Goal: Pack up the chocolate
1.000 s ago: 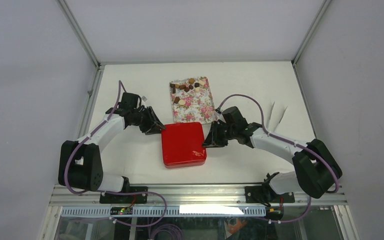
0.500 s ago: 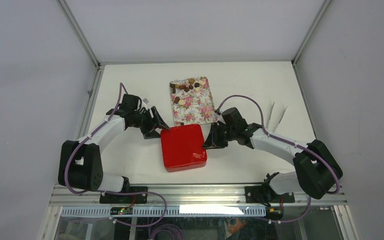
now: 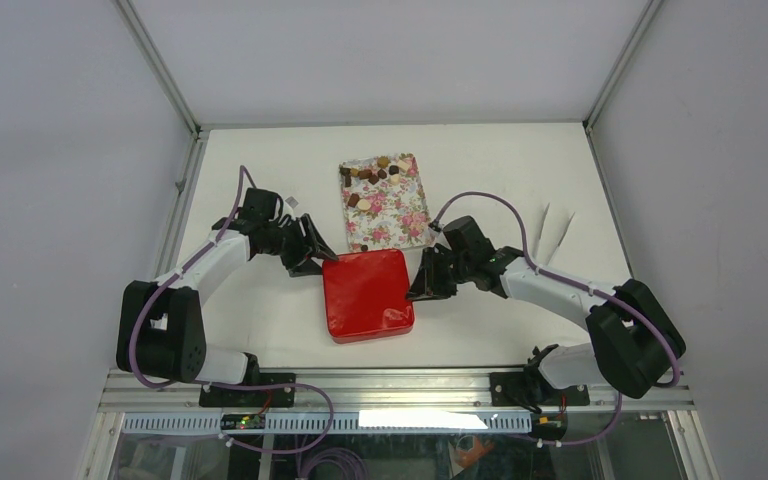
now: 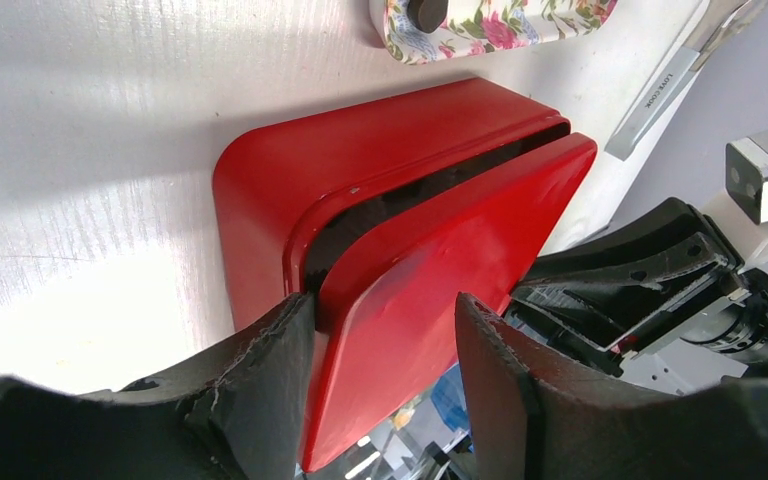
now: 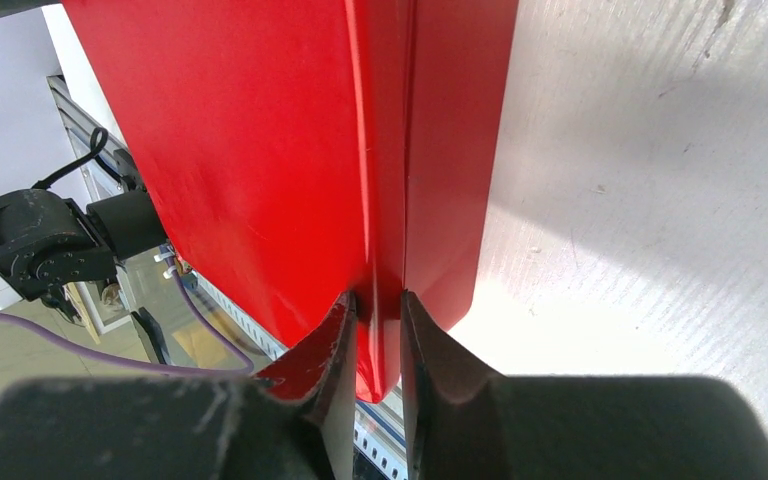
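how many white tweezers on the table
2: tweezers and a second pair side by side, right of the floral tray, near the table's right edge.

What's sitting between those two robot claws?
The red box. In the top view it fills the stretch between the left gripper and the right gripper; both wrist views show each gripper's fingers astride an edge of its lid.
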You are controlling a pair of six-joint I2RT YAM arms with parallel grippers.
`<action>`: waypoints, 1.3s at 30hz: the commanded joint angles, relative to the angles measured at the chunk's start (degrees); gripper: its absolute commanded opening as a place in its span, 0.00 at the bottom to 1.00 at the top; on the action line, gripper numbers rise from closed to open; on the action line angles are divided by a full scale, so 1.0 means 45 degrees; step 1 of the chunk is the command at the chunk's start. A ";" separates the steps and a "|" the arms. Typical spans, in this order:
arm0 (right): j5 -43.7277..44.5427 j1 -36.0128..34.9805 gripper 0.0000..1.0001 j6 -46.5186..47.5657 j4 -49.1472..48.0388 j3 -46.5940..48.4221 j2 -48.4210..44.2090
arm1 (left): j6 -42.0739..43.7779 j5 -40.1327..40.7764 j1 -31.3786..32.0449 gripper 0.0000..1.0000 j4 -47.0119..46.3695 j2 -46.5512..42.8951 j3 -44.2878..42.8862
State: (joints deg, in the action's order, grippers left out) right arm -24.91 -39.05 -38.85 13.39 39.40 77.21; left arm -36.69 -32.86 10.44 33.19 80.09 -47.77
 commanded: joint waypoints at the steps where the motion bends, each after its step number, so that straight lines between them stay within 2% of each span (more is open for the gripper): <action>1: 0.0245 -0.0112 0.17 0.0274 -0.0458 -0.0001 -0.0068 | -0.0226 -0.1038 0.0181 0.52 -0.0314 -0.0592 -0.0050; 9: 0.0677 -0.0111 0.18 0.0274 -0.0369 0.0161 0.0159 | -0.0151 -0.0979 0.0181 0.54 -0.0319 -0.0175 -0.0102; 15: 0.0955 -0.0092 0.22 0.0296 -0.0222 0.0479 0.0687 | -0.0091 -0.0887 0.0181 0.69 -0.0262 -0.0047 -0.0143; 19: 0.1264 -0.0090 0.28 0.0256 -0.0071 0.0803 0.1078 | 0.0020 -0.0642 0.0181 0.73 -0.0035 -0.0041 -0.0216; 28: 0.2340 -0.0092 0.31 -0.0011 0.0973 0.1294 0.1990 | 0.0866 0.1056 0.0181 0.86 0.1376 -0.0422 -0.0953; 35: 0.2828 -0.0083 0.32 -0.0215 0.1495 0.1640 0.2900 | 0.1209 0.3650 0.0181 0.83 0.2544 -0.1653 -0.1433; 37: 0.2919 -0.0092 0.32 -0.0329 0.1586 0.1738 0.3143 | 0.1098 0.3576 0.0195 0.76 0.2347 -0.2342 -0.1251; 39: 0.3010 -0.0092 0.32 -0.0444 0.1649 0.1841 0.3361 | 0.1064 0.2513 0.0252 0.70 0.1681 -0.2968 -0.0947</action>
State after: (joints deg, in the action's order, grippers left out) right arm -21.63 -39.27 -41.47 15.11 48.56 87.57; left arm -32.88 -19.99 10.57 43.68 72.93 -51.53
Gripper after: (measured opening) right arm 0.323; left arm 0.738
